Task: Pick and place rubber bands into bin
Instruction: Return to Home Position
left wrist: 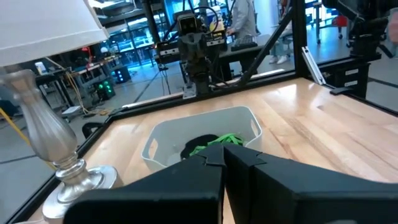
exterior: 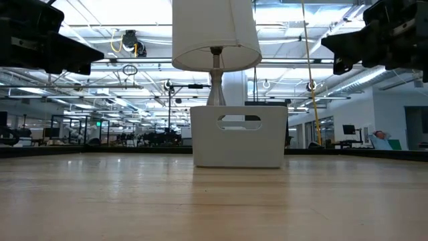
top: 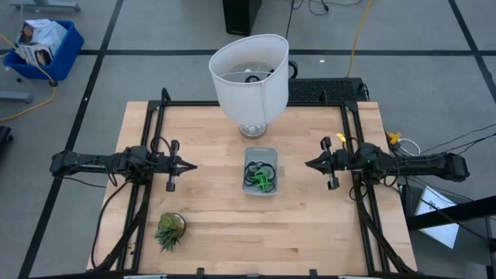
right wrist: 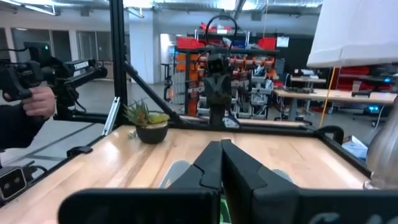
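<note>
The bin (top: 260, 171), a small pale tray, stands at the table's middle with dark and light green rubber bands (top: 259, 177) lying inside it. The left wrist view shows the bin (left wrist: 205, 134) and the green bands (left wrist: 214, 142) just beyond my fingers. My left gripper (top: 192, 165) hovers shut to the bin's left, pointing level toward it. To the bin's right my right gripper (top: 308, 163) hovers shut and faces it. Both hold nothing.
A big white lampshade on a glass-footed lamp (top: 249, 77) stands behind the bin at the far edge. A small potted plant (top: 170, 230) sits near the front left. A black frame (top: 155, 139) rims the table. A person's hand (right wrist: 38, 99) shows beyond the table.
</note>
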You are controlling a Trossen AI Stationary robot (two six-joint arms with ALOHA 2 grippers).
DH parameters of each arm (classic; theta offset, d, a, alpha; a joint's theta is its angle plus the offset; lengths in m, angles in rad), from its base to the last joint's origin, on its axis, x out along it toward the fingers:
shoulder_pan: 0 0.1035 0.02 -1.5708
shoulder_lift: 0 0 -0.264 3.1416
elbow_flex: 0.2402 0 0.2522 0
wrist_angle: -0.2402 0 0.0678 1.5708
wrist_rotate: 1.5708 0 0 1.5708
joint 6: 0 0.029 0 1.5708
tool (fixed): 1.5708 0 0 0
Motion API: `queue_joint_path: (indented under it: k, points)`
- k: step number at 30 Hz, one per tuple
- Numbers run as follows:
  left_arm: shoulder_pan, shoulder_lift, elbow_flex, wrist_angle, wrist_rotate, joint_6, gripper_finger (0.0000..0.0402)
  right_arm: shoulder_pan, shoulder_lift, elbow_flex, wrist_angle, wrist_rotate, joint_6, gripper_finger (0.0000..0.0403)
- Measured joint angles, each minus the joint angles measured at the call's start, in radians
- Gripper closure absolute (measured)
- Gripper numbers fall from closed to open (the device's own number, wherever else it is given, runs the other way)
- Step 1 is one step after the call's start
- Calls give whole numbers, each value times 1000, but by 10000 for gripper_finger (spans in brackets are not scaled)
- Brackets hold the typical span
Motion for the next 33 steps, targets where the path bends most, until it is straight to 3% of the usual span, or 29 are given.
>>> queue_joint_path:
  k: [7,13,23,33]
  points:
    - [0,0,0,-4,6,-12,401,-1,-50,-11,0,4,-6,403]
    - [0,0,0,6,8,-20,401,-1,-76,-11,0,83,-28,403]
    - [0,0,-1,113,104,-4,401,1,-76,-12,53,26,-78,403]
    - [-35,0,-1,207,81,24,401,1,-76,-12,83,-8,-67,403]
